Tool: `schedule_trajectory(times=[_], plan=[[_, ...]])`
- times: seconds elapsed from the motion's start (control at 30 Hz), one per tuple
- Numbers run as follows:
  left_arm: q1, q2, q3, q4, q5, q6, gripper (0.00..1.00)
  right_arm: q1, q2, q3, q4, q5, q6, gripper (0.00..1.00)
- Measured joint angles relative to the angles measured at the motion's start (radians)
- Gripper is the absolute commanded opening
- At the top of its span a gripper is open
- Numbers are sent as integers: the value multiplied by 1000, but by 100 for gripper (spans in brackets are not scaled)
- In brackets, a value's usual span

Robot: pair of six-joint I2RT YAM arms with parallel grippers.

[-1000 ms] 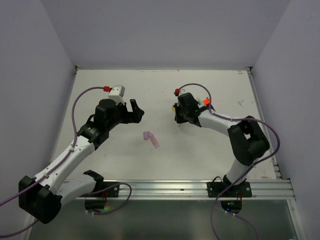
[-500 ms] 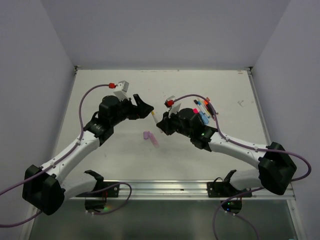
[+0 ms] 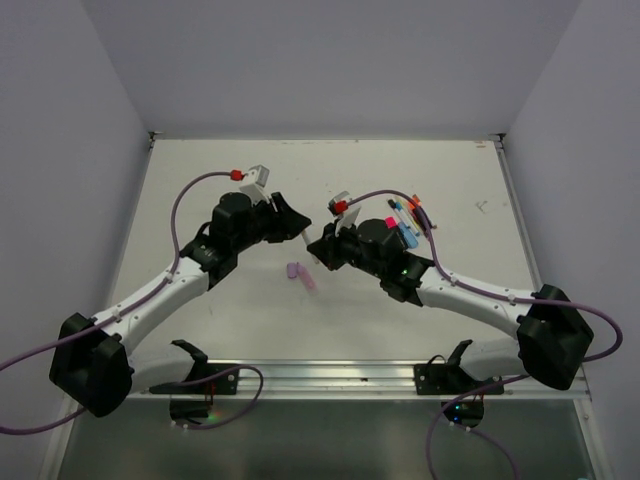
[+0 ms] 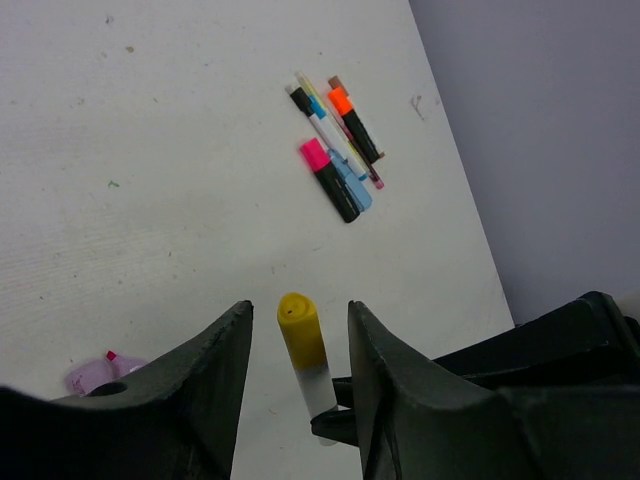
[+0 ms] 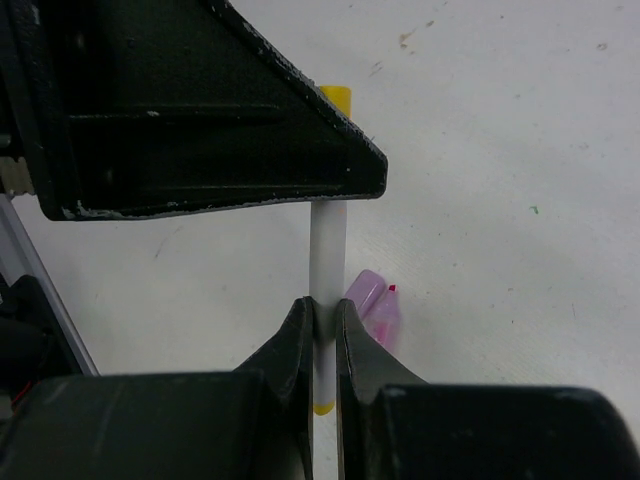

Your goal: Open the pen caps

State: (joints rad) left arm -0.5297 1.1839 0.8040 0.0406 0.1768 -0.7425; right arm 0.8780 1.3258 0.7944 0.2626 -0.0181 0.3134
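Nearest the arm bases in the overhead view, the right gripper (image 5: 322, 310) has its two black fingers pressed together on the lower part of a white-barrelled pen (image 5: 328, 250), pinching it so that the barrel runs straight out ahead of the fingertips. A short yellow end of the pen shows on the wrist side of the grip. Farther along the barrel, the left gripper (image 4: 298, 312) meets the pen from the opposite side. Its fingers are spread, one on each side of the yellow plastic cap (image 4: 300, 328) at the pen's free end. The left wrist view shows a strip of table between the cap and each finger, so neither finger touches the cap. In the right wrist view, one broad black finger of the left gripper crosses in front of the upper barrel, and only the cap's tip (image 5: 337, 97) shows past it. A stubby lilac highlighter (image 5: 372, 305) lies on the white table (image 4: 150, 150) below both grippers, just to one side of the right fingertips, with a small pink-red tip showing at one end. Well beyond the left gripper's fingertips lies a tight cluster of pens (image 4: 335, 150), side by side: a black highlighter with a pink cap (image 4: 315, 155), a pale blue highlighter (image 4: 352, 185), a black one with an orange cap (image 4: 341, 100), and several thin pens between them.
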Motion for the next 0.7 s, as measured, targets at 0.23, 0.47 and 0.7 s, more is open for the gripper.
schedule_trajectory(times=[0.23, 0.47, 0.7], plan=[[-17, 7, 0, 10, -14, -18, 11, 5, 0, -5, 18, 1, 2, 0], [-29, 2, -5, 29, -21, -21, 0, 6, -3, -28, 54, -2, 22, 41], [-29, -23, -31, 69, -19, -15, 0, 6, 0, -30, 66, -9, 27, 48]])
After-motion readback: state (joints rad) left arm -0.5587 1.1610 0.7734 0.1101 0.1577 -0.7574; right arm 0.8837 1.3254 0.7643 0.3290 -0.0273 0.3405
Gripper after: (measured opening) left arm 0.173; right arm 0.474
